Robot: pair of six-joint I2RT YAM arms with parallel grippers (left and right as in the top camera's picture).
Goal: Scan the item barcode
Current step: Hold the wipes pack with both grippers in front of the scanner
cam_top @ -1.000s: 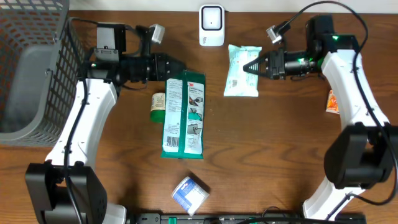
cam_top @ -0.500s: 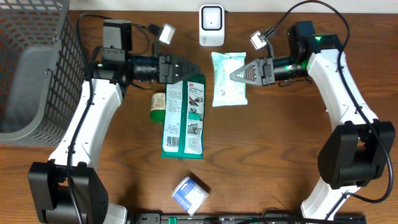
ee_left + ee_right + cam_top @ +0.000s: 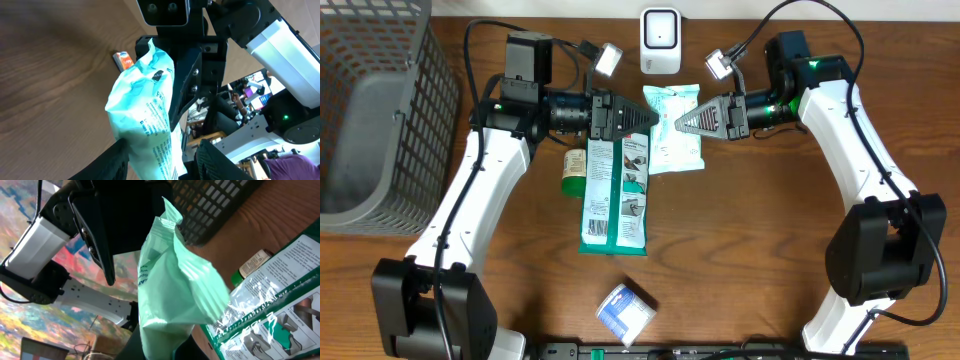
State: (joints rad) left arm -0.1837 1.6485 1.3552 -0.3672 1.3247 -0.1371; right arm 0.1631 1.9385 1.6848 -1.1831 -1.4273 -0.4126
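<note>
In the last second the right end effector (image 3: 684, 121), clamped on one edge of the wipes packet (image 3: 672, 140), has carried it leftward above the table (image 3: 770, 250) to just below the scanner (image 3: 660, 40). The left end effector (image 3: 642, 118) has advanced and parted its jaws on either side of the opposite edge. We judge this a handover being prepared, with the scan itself still to be done.

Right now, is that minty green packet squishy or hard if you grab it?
Probably squishy: the packet looks puffy and wrinkled. Likely floppy too, since it curves beyond where the right hand pinches one end. Its shiny wrapper might be a bit slippery.
</note>
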